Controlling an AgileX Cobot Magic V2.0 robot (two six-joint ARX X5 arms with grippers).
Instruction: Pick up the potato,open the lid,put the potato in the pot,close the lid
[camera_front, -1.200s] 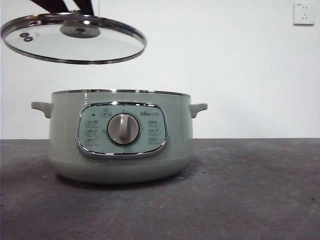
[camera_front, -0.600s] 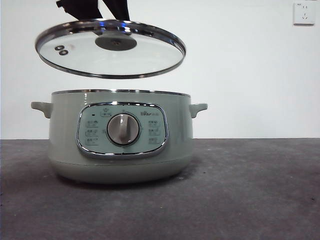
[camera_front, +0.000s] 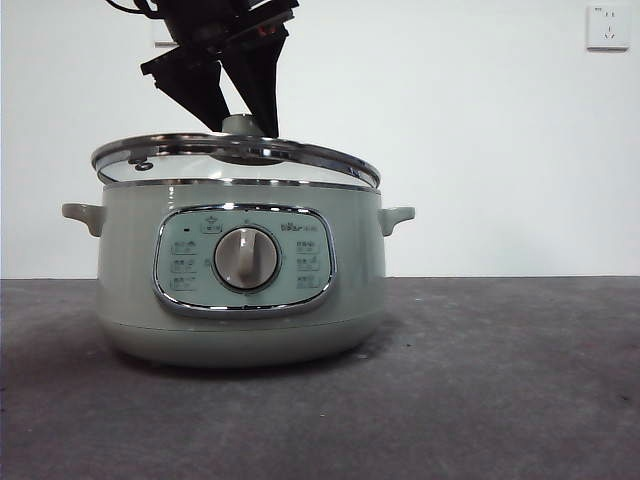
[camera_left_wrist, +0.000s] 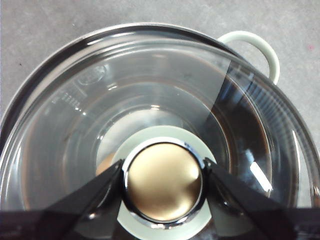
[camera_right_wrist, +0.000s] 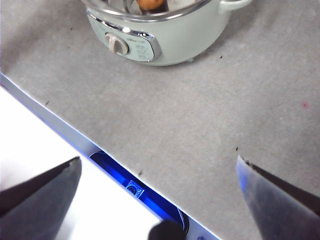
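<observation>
- The left gripper (camera_front: 238, 122) is seen at the top of the front view, its two black jaws pinched on the knob (camera_left_wrist: 163, 182) of the lid (camera_front: 180, 152), one jaw on each side of the chrome cap.
- The lid is held directly below the gripper and just above the pot (camera_front: 240, 270), tilted: the edge at the side of the right-hand handle looks to be touching the rim or almost so, while the opposite edge is raised, with a thin gap showing.
- Everything is judged to turn on that tilt. The lid is roughly centred over the pot, so little sideways travel seems needed; a short drop with the raised side levelled should seat the chrome rim.
- The potato (camera_right_wrist: 151, 4) is glimpsed inside the pot as an orange-brown shape in the right wrist view; in the left wrist view only a tan patch beside the knob is made out through the glass.
- The right gripper (camera_right_wrist: 157, 200) is kept well back at the table (camera_right_wrist: 210, 125) edge, far from the pot, with its jaws spread wide and nothing between them.
- The left arm is plainly the nearer, and the closing is judged to be its job; the lid is not yet seated.
</observation>
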